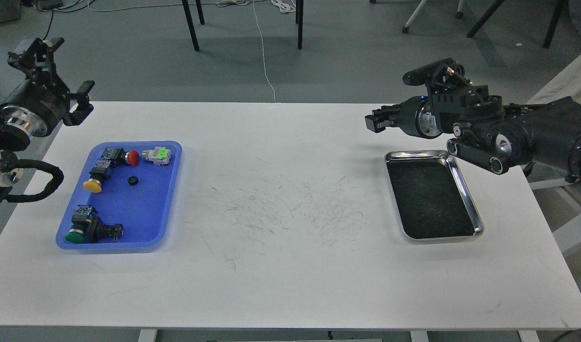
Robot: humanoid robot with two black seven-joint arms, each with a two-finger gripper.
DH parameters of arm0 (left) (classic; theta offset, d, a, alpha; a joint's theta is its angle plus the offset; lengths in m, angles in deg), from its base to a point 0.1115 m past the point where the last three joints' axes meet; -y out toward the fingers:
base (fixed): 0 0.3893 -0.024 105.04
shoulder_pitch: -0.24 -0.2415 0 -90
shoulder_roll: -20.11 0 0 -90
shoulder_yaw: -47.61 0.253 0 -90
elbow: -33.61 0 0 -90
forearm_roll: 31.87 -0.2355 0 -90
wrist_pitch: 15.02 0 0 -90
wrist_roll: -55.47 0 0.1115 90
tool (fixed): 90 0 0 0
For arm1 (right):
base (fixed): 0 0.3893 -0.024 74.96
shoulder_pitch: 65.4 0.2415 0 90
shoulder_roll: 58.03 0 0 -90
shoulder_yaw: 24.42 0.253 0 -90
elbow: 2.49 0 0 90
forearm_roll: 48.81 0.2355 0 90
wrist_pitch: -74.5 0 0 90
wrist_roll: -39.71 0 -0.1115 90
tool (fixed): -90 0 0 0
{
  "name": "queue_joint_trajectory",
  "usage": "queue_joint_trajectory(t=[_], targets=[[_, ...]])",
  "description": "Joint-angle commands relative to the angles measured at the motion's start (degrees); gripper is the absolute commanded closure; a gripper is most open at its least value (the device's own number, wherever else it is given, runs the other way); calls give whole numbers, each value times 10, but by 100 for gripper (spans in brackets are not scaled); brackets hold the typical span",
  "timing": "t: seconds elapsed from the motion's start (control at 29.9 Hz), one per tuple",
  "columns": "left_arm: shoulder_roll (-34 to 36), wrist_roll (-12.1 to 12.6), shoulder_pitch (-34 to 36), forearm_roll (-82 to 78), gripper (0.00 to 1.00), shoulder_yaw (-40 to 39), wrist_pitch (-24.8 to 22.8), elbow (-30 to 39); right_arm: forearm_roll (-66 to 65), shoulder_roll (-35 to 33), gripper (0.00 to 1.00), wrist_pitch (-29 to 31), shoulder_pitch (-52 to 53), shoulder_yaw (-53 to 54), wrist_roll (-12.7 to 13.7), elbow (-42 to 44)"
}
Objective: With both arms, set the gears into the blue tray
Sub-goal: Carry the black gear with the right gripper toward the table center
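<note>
One scuffed white table; grey floor behind.

Black gear in blue tray; scuffed white table.

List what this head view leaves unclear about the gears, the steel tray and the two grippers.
- Second gear: only one gear shows in the blue tray; another may hide behind the switches.
- Steel tray: its dark bottom could hide a black gear.
- Right gripper: dark and side-on, fingers indistinct.
- Left gripper: near the view's left edge; its open fingers look empty.
</note>
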Motion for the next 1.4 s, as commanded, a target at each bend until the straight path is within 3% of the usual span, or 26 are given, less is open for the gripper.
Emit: queue_joint_trajectory(t=[0.0,0.23,0.53,0.77,1.04,1.37], targets=[[10,0,0,0,2,0,-1,2,0,38,99,-17,4,29,0,8],[21,0,-1,0,2,1,-1,4,1,74,99,-75,-5,53,-4,6],[30,0,-3,0,2,1,-1,7,-7,122,99,-170,-21,56,-61,-38],[43,0,-3,0,2,1,-1,9,-99,128,99,-200,-50,56,-105,-71],[50,0,-3,0,2,1,-1,11,-171,137,99,-229,-90,55,-125,-86],[61,0,-6,0,2,1,-3,12,-227,137,99,-243,-126,50,-129,-68]])
